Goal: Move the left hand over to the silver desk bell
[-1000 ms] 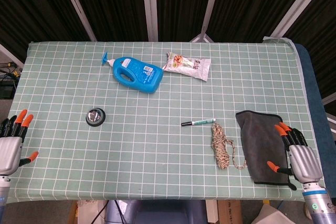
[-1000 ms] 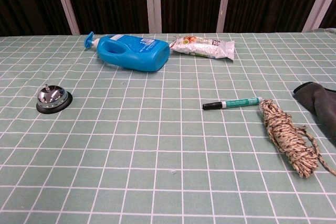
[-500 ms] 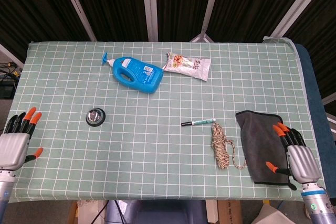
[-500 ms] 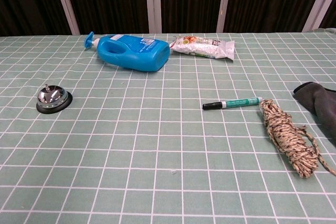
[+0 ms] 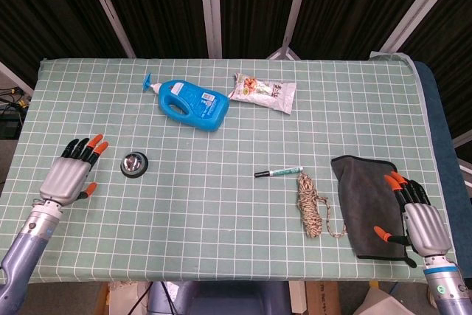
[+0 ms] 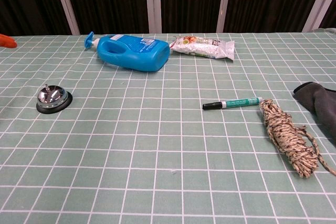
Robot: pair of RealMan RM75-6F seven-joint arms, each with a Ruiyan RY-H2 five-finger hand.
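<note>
The silver desk bell [image 5: 134, 164] on its black base sits on the left part of the green checked table; the chest view shows the bell [image 6: 53, 99] at the left. My left hand [image 5: 71, 175] is just left of the bell, fingers spread and pointing up and right, holding nothing, a short gap from it. In the chest view only an orange fingertip [image 6: 6, 40] pokes in at the left edge. My right hand [image 5: 415, 217] lies open at the front right, over the edge of the grey cloth [image 5: 366, 200].
A blue detergent bottle [image 5: 189, 102] lies on its side at the back, with a snack packet [image 5: 263, 92] to its right. A green marker [image 5: 279, 172] and a coil of rope [image 5: 313, 204] lie centre right, beside the grey cloth.
My left hand has moved from the table's front-left edge in towards the bell, to the right and away from me. The right hand has stayed put.
</note>
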